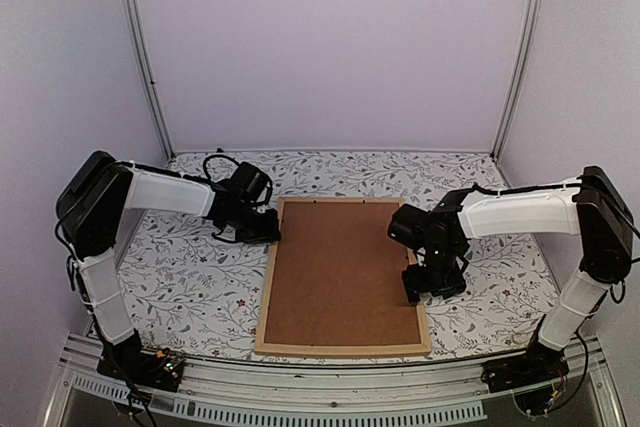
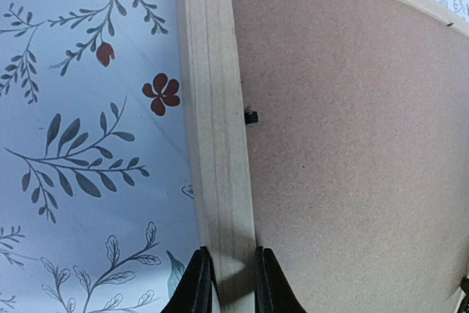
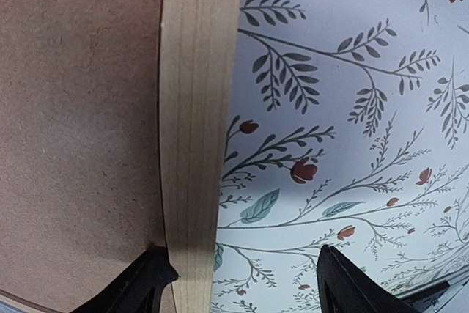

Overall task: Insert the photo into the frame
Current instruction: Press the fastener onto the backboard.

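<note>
Frame check from my remote station: the large rectangular frame of thin pale natural-wood bars (image 1: pixel 341 349) lies flat, back side up, on the white tablecloth printed with grey leaves and small red flowers (image 1: pixel 190 287). It sits between the two arms with its long sides running away from the bases. A plain brown fibreboard backing panel (image 1: pixel 340 267) fills the frame's opening, flush inside the bars. The left gripper (image 1: pixel 262 229) is at the frame's far-left corner. In the wrist view it (image 2: pixel 231 254) is clenched on the frame's left bar (image 2: pixel 216 144), with one black finger on the cloth side and one on the board side (image 2: pixel 352 144), both pressed to the wood. A small black retaining tab (image 2: pixel 251 116) sticks out from that bar's inner edge over the board, further along from the grip. The right gripper (image 1: pixel 425 282) hangs over the frame's right bar, about two-thirds of the way down towards its near end. It (image 3: pixel 245 258) is released and spread wide: one finger is at the bar's inner edge over the board (image 3: pixel 73 108), the other well out over the cloth, and the bar (image 3: pixel 196 108) is not pinched.
</note>
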You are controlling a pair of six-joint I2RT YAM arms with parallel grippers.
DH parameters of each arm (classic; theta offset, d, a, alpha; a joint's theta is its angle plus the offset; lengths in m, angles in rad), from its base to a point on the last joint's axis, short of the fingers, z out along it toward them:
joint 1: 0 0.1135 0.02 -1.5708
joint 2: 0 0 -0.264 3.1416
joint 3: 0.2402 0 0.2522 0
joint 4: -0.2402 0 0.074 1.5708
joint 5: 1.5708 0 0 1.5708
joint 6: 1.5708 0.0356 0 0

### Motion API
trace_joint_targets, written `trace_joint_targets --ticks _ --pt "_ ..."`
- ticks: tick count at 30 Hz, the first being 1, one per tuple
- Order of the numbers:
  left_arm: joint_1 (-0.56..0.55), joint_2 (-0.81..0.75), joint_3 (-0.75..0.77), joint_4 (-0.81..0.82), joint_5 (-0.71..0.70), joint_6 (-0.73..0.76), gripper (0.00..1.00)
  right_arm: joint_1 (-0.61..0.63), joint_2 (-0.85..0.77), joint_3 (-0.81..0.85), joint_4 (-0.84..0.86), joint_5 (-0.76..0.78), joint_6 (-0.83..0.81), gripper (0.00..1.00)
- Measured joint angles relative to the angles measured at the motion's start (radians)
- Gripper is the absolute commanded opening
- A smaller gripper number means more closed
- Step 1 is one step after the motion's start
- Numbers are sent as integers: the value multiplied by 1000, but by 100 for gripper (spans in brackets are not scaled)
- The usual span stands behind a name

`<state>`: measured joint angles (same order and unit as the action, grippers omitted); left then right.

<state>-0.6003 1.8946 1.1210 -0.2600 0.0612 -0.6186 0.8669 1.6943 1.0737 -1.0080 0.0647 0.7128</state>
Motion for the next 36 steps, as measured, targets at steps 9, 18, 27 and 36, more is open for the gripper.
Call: trace_joint_targets --ticks 9,18,27,36 --pt "0 0 -1 0 0 0 0 8 -4 -21 28 -1 13 74" --pt "0 0 -1 1 0 1 0 9 -4 -11 50 -31 0 75" --pt "0 0 -1 1 0 1 0 -36 -96 27 150 -78 -21 76" --pt "0 0 -1 0 0 1 0 -151 -131 -5 206 -85 -46 73"
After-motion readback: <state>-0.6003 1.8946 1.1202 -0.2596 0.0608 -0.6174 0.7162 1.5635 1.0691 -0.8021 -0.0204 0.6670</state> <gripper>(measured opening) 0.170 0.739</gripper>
